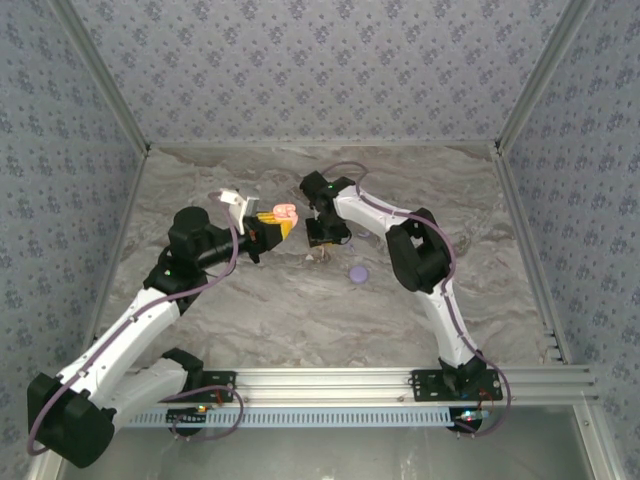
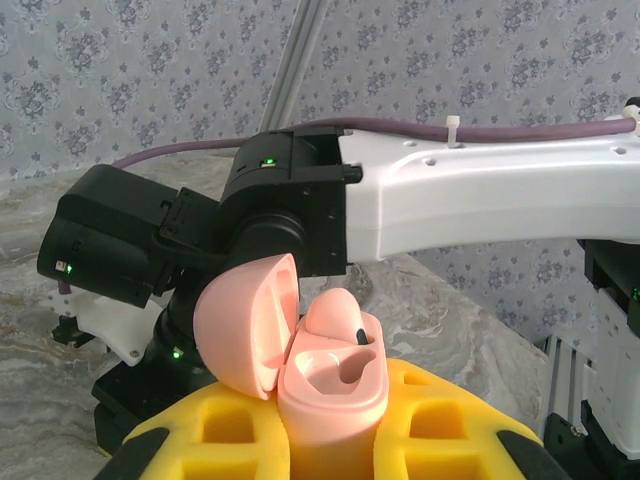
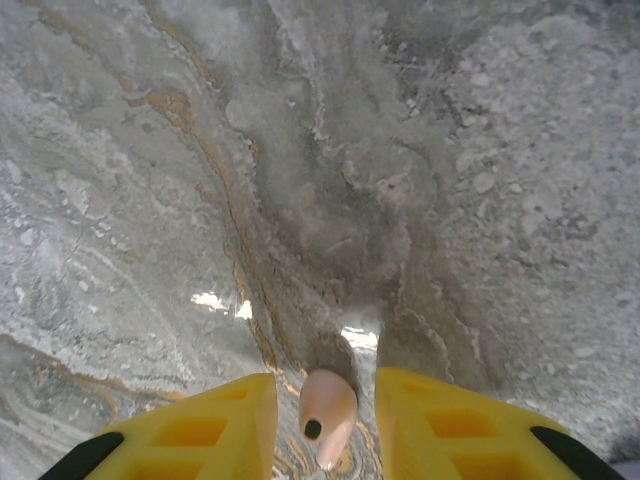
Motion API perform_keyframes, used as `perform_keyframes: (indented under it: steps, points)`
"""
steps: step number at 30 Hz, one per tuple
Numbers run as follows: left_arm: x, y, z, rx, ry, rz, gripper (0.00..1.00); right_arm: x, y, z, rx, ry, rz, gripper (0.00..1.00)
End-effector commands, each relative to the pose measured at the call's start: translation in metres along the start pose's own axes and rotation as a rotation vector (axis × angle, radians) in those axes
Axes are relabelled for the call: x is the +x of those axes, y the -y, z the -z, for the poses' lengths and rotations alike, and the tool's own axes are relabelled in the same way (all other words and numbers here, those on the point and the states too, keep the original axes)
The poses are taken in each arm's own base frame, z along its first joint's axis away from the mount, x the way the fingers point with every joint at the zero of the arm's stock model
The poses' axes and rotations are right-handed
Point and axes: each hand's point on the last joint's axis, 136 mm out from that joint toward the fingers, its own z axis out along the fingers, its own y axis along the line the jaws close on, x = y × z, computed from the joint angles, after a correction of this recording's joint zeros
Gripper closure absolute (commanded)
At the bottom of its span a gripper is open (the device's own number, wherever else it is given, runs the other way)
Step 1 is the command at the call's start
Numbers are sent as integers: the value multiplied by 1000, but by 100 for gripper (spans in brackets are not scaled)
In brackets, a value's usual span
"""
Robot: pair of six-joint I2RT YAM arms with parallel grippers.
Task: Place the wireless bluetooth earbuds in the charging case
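**A:** From above, what are the left jaws doing?
**B:** They're clamped on the pink charging case (image 1: 283, 213), which has its lid up. The right jaws hang low over the desk (image 1: 250, 300), near a purple disc (image 1: 358, 272).
**A:** And the left wrist view?
**B:** Yellow fingers (image 2: 215, 430) press the case from both sides. One earbud (image 2: 335, 318) sits in its well.
**A:** Right wrist?
**B:** The jaws are narrowly open, and a second earbud (image 3: 326, 405) lies between the fingers (image 3: 200, 430) with a sliver of gap on each side. I can't tell whether it rests on the desk.
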Motion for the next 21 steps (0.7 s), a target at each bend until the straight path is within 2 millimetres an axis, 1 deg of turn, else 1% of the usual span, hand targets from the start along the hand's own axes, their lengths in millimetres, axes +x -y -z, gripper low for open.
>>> perform_keyframes:
  steps: [1,14,21]
  points:
    - [-9,4,5,3,38,-40,88,6,1,-5,47,-29,-10,67]
    - [-7,2,5,-2,38,-36,88,15,6,-13,136,-63,53,69]
    - [-7,2,5,-2,38,-38,88,17,10,-14,155,-67,75,77]
